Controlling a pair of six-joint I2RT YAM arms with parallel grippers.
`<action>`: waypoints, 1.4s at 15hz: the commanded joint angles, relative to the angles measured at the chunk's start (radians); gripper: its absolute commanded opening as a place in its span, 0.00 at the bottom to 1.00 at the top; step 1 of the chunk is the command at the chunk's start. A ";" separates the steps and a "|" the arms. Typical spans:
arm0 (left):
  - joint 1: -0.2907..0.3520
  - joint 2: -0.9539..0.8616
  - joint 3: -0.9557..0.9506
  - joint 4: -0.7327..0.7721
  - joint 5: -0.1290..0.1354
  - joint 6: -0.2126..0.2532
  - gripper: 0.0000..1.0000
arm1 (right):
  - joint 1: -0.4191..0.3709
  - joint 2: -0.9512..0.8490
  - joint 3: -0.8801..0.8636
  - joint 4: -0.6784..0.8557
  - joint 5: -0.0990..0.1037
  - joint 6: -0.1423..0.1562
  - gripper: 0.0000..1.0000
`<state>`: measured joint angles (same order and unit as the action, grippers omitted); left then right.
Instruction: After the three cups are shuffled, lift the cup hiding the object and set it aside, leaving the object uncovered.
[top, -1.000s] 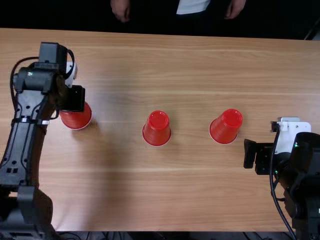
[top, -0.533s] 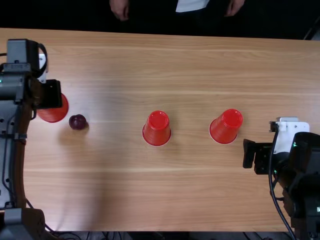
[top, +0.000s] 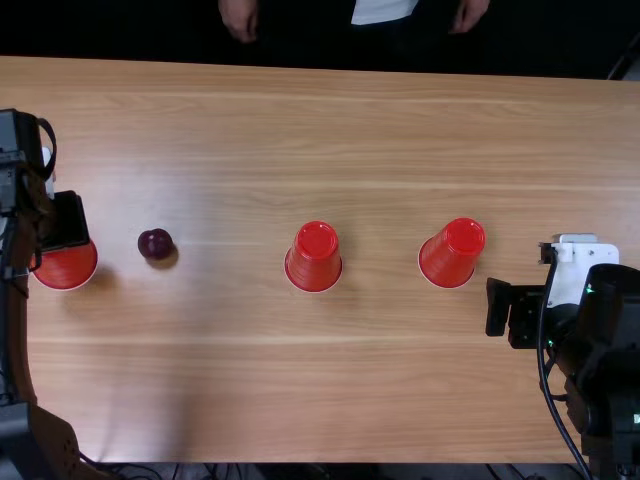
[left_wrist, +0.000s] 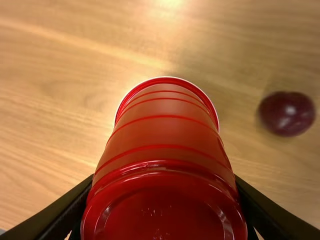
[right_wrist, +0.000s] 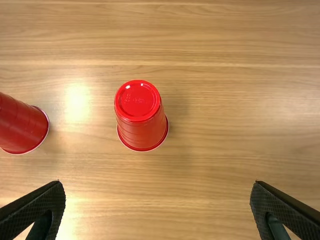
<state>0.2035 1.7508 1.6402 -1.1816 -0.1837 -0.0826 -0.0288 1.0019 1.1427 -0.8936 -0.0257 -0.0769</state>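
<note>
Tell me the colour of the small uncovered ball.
The ball is dark maroon-purple, clearest in the left wrist view.

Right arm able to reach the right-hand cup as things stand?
Likely yes: the right gripper sits open beside the right-hand cup, fingers spread wide, and nothing stands between them.

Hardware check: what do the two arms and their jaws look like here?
Both are black with boxy links. The right arm has a white block at the wrist, a black cable looping beside it and a green light. The left arm shows a black cable loop near its wrist. Jaws: two flat black blades, finely textured.
</note>
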 joint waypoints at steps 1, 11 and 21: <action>0.024 -0.022 -0.036 0.005 -0.008 -0.004 0.00 | -0.010 -0.002 -0.011 0.005 0.002 0.001 1.00; 0.047 0.007 -0.187 0.099 -0.002 -0.009 1.00 | -0.010 -0.003 -0.006 0.003 0.002 0.003 1.00; 0.036 -0.122 -0.180 0.081 0.001 -0.015 1.00 | -0.010 -0.005 -0.003 0.005 0.004 0.001 1.00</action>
<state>0.2420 1.6760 1.4639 -1.0981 -0.1799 -0.0841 -0.0288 1.0019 1.1427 -0.8932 -0.0254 -0.0772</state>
